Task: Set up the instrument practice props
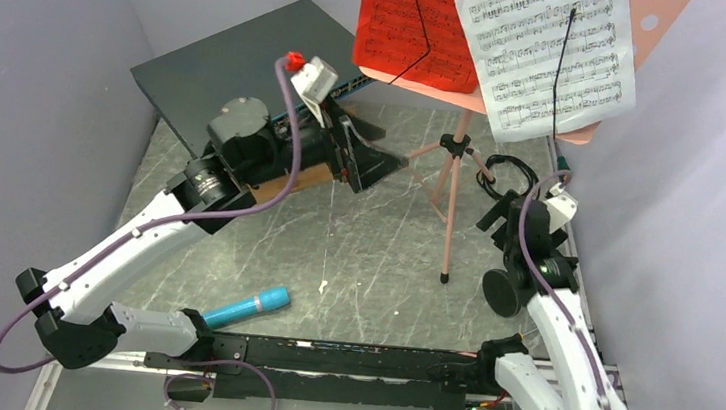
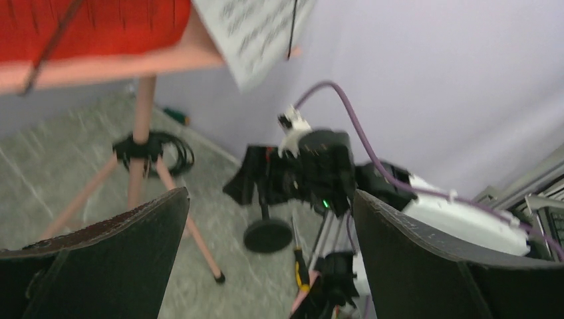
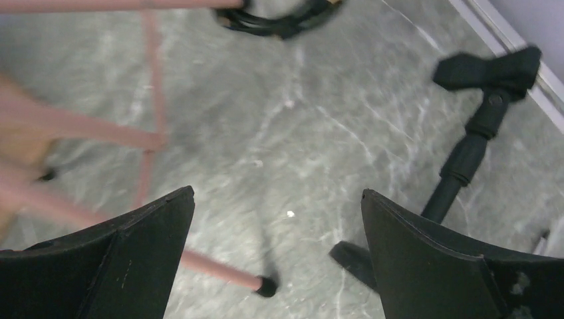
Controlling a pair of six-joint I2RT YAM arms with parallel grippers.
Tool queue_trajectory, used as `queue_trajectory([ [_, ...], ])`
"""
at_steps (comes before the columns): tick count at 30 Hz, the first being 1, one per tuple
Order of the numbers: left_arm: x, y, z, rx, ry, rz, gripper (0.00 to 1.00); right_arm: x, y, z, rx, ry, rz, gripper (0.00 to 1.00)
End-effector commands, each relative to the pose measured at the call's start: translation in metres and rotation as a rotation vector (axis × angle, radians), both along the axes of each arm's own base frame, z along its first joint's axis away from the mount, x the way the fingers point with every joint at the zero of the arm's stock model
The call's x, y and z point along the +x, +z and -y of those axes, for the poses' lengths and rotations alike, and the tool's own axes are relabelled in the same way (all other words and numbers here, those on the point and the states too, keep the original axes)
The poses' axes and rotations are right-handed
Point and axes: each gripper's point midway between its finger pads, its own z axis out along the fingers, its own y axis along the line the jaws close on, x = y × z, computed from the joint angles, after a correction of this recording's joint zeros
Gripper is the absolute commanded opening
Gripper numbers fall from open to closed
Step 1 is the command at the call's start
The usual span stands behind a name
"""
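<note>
Salmon-pink music stand (image 1: 453,189) stands upright on its tripod legs at the far centre of the grey marbled table (image 1: 354,254). It carries the red page (image 1: 407,23) on the left and the white page (image 1: 544,52) on the right.

We note the left arm rising from the near-left corner. Its forearm slopes far and right, and its wrist is above the near edge of the dark grey switch (image 1: 242,63). The left gripper (image 2: 269,193) points right towards the stand's pole, jaws spread wide and holding nothing.

The right arm climbs from the near-right corner with its wrist bent leftward. The right gripper (image 3: 277,193) faces down over bare table, jaws likewise wide and empty, with a tripod foot on one side and the black mic stand (image 3: 465,156) on the other.

That mic stand lies on its side near the right wall, apparently just beside the wrist. The cyan microphone (image 1: 247,306) lies flat at near left, close to the left arm's base and well apart from both grippers.
</note>
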Motion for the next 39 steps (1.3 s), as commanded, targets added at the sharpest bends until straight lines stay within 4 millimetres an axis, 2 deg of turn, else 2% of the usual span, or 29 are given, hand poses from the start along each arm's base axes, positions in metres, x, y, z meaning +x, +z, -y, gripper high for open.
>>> queue_trajectory([
  [1,-0.017,-0.039,-0.002,0.054,-0.057,-0.129,0.99,0.021,-0.032,0.038,0.065,-0.232,-0.046,0.98],
  [4,-0.020,-0.080,-0.012,0.135,-0.025,-0.198,0.99,0.018,-0.063,0.082,0.108,-0.384,-0.138,0.94],
  [6,-0.021,-0.101,-0.022,0.172,0.010,-0.230,1.00,0.004,-0.077,0.114,0.101,-0.538,-0.200,0.93],
  [8,-0.024,-0.114,-0.033,0.193,0.037,-0.244,0.99,-0.013,-0.092,0.137,0.092,-0.661,-0.275,0.93],
  [10,-0.028,-0.125,-0.042,0.207,0.062,-0.254,0.99,-0.024,-0.104,0.150,0.100,-0.725,-0.325,0.93],
  [12,-0.033,-0.131,-0.052,0.216,0.077,-0.254,0.99,-0.020,-0.122,0.150,0.137,-0.688,-0.351,0.93],
  [15,-0.038,-0.141,-0.065,0.247,0.103,-0.259,1.00,-0.012,-0.153,0.136,0.223,-0.616,-0.418,0.89],
  [19,-0.044,-0.143,-0.082,0.270,0.144,-0.249,0.99,-0.008,-0.178,0.127,0.256,-0.558,-0.447,0.71],
  [22,-0.045,-0.141,-0.095,0.269,0.186,-0.237,1.00,-0.008,-0.187,0.124,0.272,-0.552,-0.461,0.57],
  [25,-0.046,-0.140,-0.103,0.271,0.212,-0.231,0.99,-0.008,-0.182,0.127,0.255,-0.561,-0.446,0.39],
  [27,-0.046,-0.139,-0.105,0.273,0.222,-0.225,0.99,-0.010,-0.175,0.128,0.246,-0.566,-0.427,0.20],
  [30,-0.044,-0.138,-0.105,0.278,0.224,-0.218,1.00,-0.013,-0.154,0.127,0.238,-0.563,-0.380,0.02],
  [34,-0.043,-0.135,-0.100,0.280,0.212,-0.211,1.00,-0.014,-0.105,0.120,0.211,-0.499,-0.250,0.00],
  [39,-0.040,-0.138,-0.091,0.277,0.186,-0.216,0.99,-0.006,-0.037,0.074,0.215,-0.201,-0.048,0.00],
])
